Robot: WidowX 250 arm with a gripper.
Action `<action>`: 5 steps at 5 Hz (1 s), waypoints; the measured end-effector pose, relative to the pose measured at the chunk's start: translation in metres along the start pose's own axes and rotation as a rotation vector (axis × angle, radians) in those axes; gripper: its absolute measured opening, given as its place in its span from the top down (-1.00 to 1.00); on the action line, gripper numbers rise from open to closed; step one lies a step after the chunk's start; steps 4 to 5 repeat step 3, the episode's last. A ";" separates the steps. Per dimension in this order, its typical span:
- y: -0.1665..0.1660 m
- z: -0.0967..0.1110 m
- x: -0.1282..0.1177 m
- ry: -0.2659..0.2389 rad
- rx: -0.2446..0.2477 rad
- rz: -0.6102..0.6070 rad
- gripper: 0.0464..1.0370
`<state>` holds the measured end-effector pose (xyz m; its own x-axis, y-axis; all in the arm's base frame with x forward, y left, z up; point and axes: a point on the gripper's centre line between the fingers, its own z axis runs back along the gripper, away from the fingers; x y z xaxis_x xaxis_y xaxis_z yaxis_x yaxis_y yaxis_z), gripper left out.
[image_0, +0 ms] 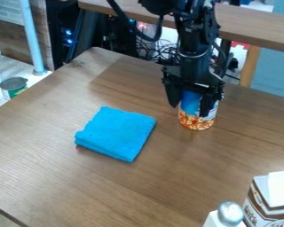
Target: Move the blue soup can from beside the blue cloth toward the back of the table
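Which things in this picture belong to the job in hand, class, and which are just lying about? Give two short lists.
In the job:
- black two-finger gripper, around the can's upper part
- blue-and-orange can, upright on the table

Lying about:
- folded blue cloth
- brown-and-white carton
- silver-topped white container
- tin at left

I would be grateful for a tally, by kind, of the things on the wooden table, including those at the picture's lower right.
Folded blue cloth: 1
Can, at the gripper: 1
White-and-brown carton: 1
Silver-topped container: 1
Total: 4
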<state>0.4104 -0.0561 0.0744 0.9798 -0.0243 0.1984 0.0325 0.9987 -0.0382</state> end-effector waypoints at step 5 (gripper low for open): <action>-0.037 0.084 -0.108 0.031 -0.148 -0.161 -0.93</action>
